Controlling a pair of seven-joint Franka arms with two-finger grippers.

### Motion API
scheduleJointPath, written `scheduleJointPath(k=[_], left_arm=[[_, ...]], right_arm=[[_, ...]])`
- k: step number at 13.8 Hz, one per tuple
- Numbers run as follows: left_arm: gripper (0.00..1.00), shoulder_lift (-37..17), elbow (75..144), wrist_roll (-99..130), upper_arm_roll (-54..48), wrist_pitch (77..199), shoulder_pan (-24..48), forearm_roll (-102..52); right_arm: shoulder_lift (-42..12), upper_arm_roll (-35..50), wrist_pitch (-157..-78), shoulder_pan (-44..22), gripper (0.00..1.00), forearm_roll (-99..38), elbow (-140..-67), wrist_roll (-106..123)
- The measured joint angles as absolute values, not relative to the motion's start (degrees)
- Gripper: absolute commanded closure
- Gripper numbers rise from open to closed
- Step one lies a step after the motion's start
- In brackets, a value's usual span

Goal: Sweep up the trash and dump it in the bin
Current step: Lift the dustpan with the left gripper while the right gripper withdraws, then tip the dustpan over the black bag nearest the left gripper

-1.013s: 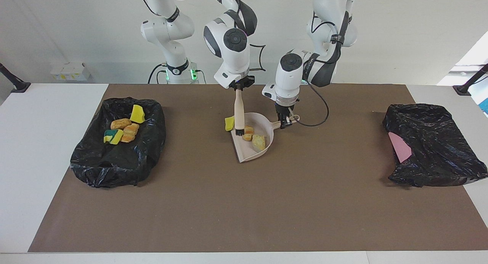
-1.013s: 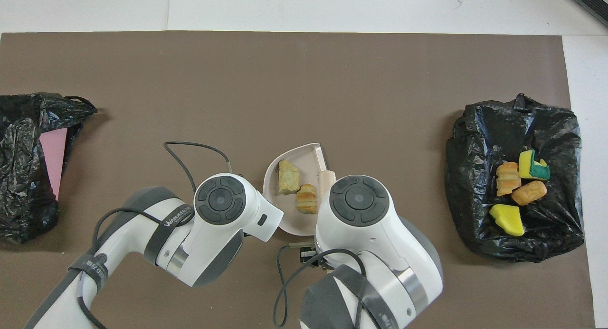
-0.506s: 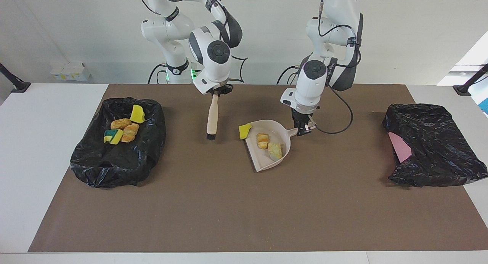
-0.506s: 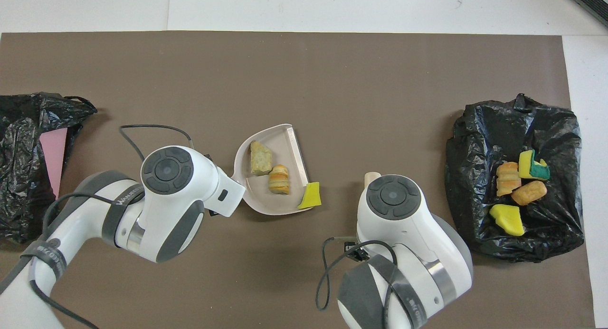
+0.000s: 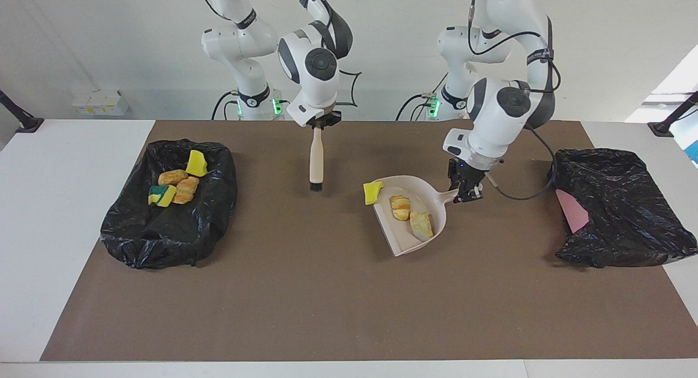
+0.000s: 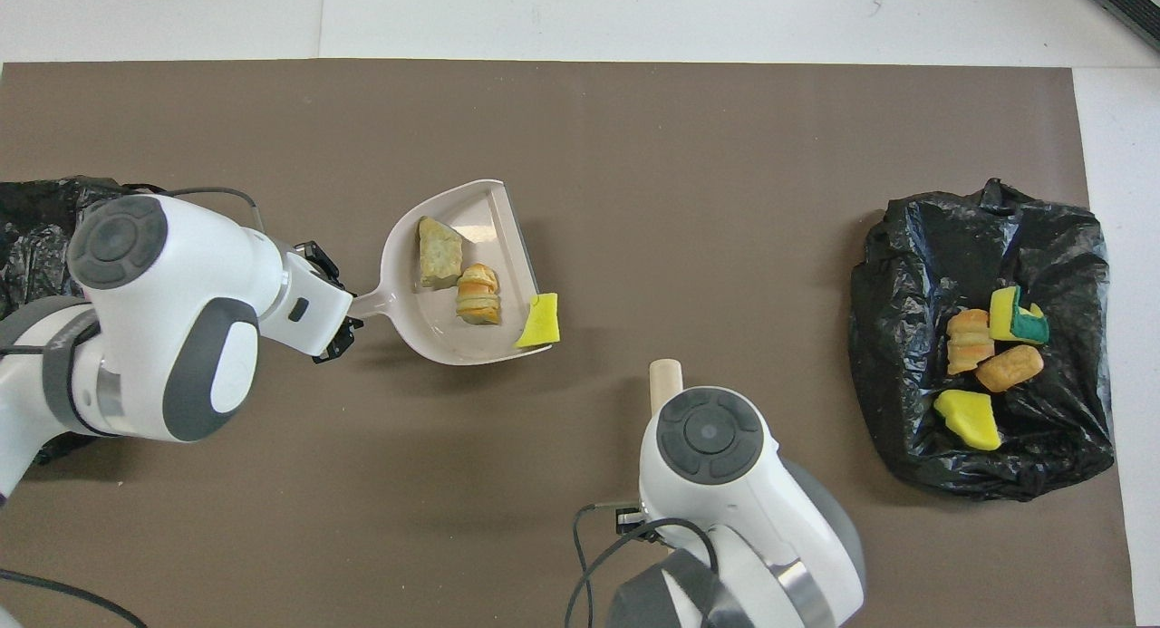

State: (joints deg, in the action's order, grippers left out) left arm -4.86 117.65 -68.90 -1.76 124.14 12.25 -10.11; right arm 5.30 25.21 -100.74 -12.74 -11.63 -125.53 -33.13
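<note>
Facing view: left gripper [image 5: 467, 193] clamps the dustpan [image 5: 413, 220] handle, pan level so two bread lumps [image 5: 410, 215] stay in; a sponge [image 5: 372, 192] overhangs the lip. Right gripper [image 5: 319, 124] grips the brush [image 5: 315, 162], upright, clear.

Overhead: rigid plastic pan; crinkled bag [image 6: 988, 338] holds four pieces.

Brown mat [image 5: 327, 291] covers most of white table [image 5: 49, 231]. Flat pink sheet [image 5: 572, 210] lies half tucked in the black bag at the left arm's end of the mat. Small white box [image 5: 101, 101] against the wall, off the mat.
</note>
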Motion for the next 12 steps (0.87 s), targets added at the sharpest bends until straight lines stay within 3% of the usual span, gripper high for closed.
scheduleJointPath(k=[3,6,12], left_arm=[[1.00,-4.5,117.5,-80.3,-1.6,122.1,6.1,-18.5],[1.00,-4.3,116.5,-81.5,-1.7,120.4,5.3,-19.3],[1.00,-3.4,108.3,-81.6,-1.5,110.5,1.8,-17.9]], right_arm=[[4.4,25.6,-106.5,-21.3,1.00,-12.9,-126.3,-39.5],[1.9,25.7,-109.6,-28.4,1.00,-13.3,-126.6,-44.9],[-2.1,25.6,-115.4,-31.9,1.00,-13.4,-126.9,-52.1]])
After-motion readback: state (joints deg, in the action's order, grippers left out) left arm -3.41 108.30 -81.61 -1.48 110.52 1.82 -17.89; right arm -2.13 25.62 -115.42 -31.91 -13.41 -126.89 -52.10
